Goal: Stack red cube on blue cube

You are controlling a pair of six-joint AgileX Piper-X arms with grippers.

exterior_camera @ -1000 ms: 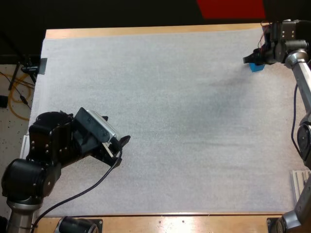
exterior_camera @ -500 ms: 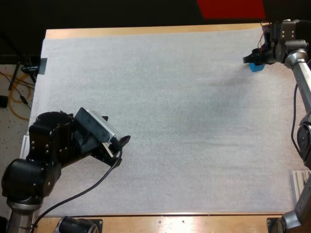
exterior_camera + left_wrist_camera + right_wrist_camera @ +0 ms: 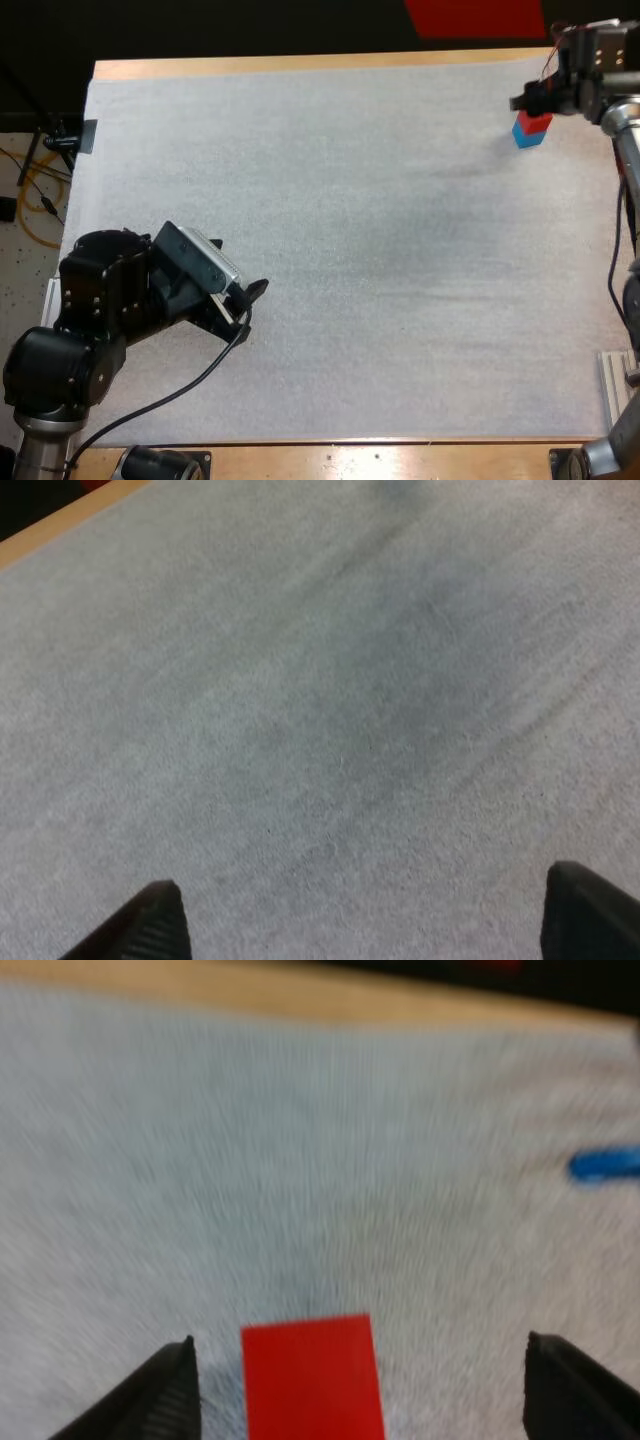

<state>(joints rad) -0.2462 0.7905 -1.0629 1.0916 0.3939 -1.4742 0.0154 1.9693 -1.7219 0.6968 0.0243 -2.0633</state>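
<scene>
Now the red cube (image 3: 533, 122) sits on the blue cube (image 3: 529, 139) at the far right. The right gripper (image 3: 530, 103) hangs just over it on the far side, its 2 fingers apart and clear. The left gripper (image 3: 247, 304), also apart, is well away.

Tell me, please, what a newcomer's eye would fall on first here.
The red cube sitting on the blue cube at the mat's far right corner stands out first. The right jaws stand open over it, clear of its sides. The left jaws hang open over bare mat at the near left.
</scene>
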